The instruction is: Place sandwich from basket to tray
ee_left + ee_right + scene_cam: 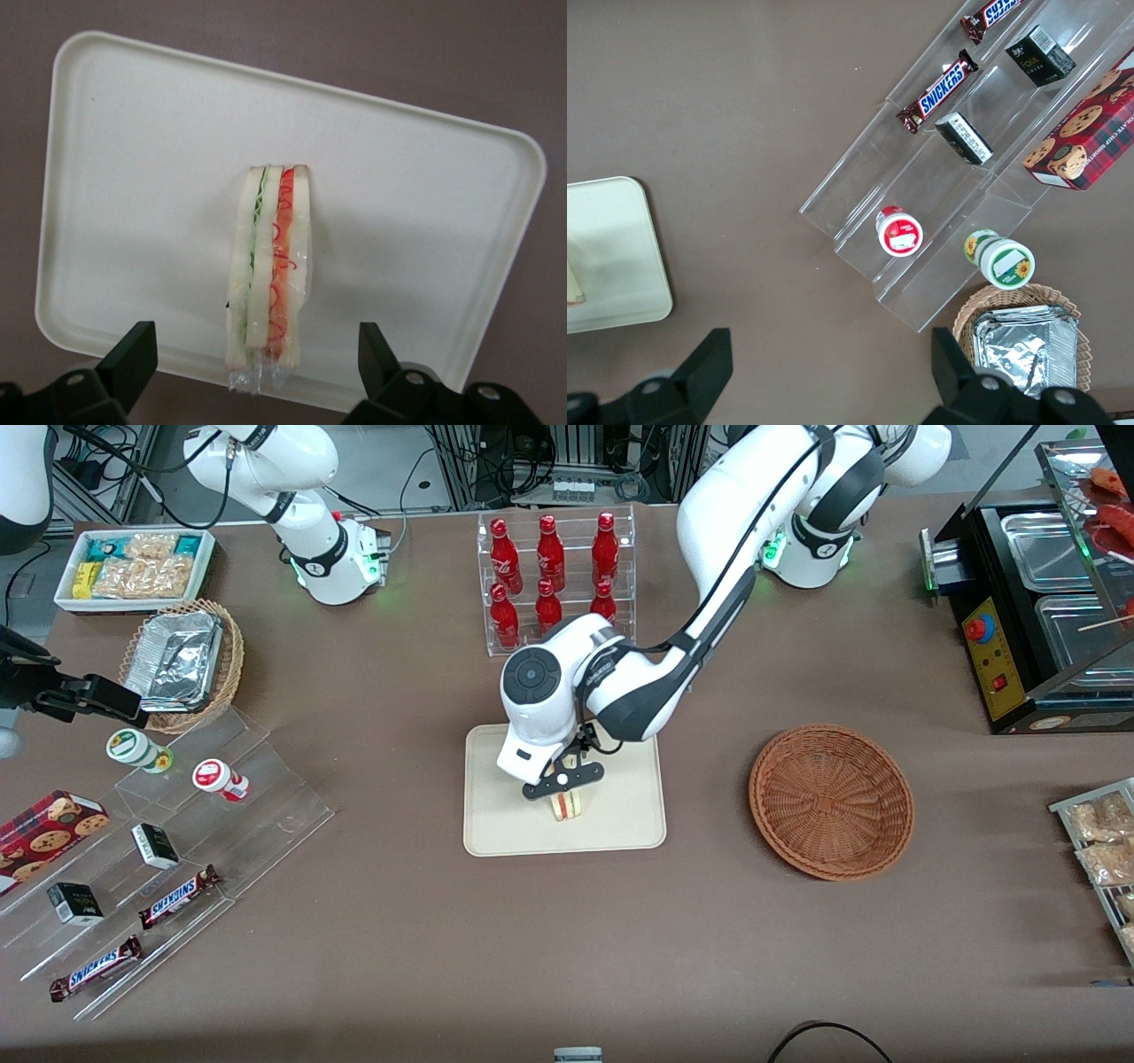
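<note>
The sandwich (567,806), a wedge of pale bread with red and green filling in clear wrap, lies on the cream tray (620,828) around the middle, reaching toward the edge farther from the front camera. My left gripper (564,781) hangs well above it, open. In the left wrist view the sandwich (270,266) rests on the tray (133,177), and the two black fingers (135,350) stand wide apart on either side of it, touching nothing. The reddish-brown basket (831,802) sits beside the tray toward the working arm's end, with nothing in it. The tray's corner shows in the right wrist view (611,257).
A clear rack of red bottles (554,576) stands farther from the front camera than the tray. Toward the parked arm's end are an acrylic stepped display (177,850) with snacks, a tan basket with foil containers (182,664) and a white snack box (133,567). A black food warmer (1036,602) stands at the working arm's end.
</note>
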Controlling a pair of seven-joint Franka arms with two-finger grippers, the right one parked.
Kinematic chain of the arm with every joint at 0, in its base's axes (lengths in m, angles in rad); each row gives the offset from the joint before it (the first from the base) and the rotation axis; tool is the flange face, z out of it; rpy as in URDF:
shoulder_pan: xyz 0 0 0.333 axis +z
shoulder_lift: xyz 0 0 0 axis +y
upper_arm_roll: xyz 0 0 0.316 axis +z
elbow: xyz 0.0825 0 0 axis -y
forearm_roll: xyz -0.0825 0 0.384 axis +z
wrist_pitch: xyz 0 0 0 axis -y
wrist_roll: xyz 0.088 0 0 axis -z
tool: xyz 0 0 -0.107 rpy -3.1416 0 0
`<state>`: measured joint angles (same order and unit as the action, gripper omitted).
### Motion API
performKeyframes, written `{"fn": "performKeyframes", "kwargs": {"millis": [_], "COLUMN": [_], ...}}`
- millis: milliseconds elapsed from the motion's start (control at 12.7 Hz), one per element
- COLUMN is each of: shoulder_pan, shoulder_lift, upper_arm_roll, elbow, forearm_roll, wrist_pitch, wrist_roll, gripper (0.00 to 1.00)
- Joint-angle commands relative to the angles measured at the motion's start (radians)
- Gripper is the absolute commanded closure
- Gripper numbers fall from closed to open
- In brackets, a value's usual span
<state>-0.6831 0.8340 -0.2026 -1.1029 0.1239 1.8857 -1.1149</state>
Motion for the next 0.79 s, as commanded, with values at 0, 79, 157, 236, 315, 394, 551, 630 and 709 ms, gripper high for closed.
{"fn": "performKeyframes", "kwargs": {"millis": [0, 79, 157, 236, 315, 394, 551, 630, 709], "shoulder_pan": [0.005, 0.004, 0.004, 0.010, 0.023, 0.031, 0.104, 0.115, 0.134], "shoulder_lift": [-0.035, -0.050, -0.061, -0.070, -0.090, -0.104, -0.156, -0.171, -0.190], "upper_arm_roll": [-0.004, 0.002, 0.008, 0.006, 0.006, 0.008, 0.002, 0.005, 0.006], "elbow": [0.009, 0.009, 0.008, 0.006, 0.005, 0.005, -0.006, -0.017, -0.035], "forearm_roll": [0.000, 0.005, 0.011, 0.010, 0.005, 0.011, 0.002, 0.012, 0.013], "wrist_pitch": [-0.027, -0.027, -0.033, -0.048, -0.097, -0.158, -0.180, -0.172, -0.178], "wrist_roll": [0.049, 0.062, 0.087, 0.125, 0.156, 0.168, 0.199, 0.213, 0.225], "gripper": [0.00, 0.00, 0.00, 0.00, 0.00, 0.00, 0.00, 0.00, 0.00]}}
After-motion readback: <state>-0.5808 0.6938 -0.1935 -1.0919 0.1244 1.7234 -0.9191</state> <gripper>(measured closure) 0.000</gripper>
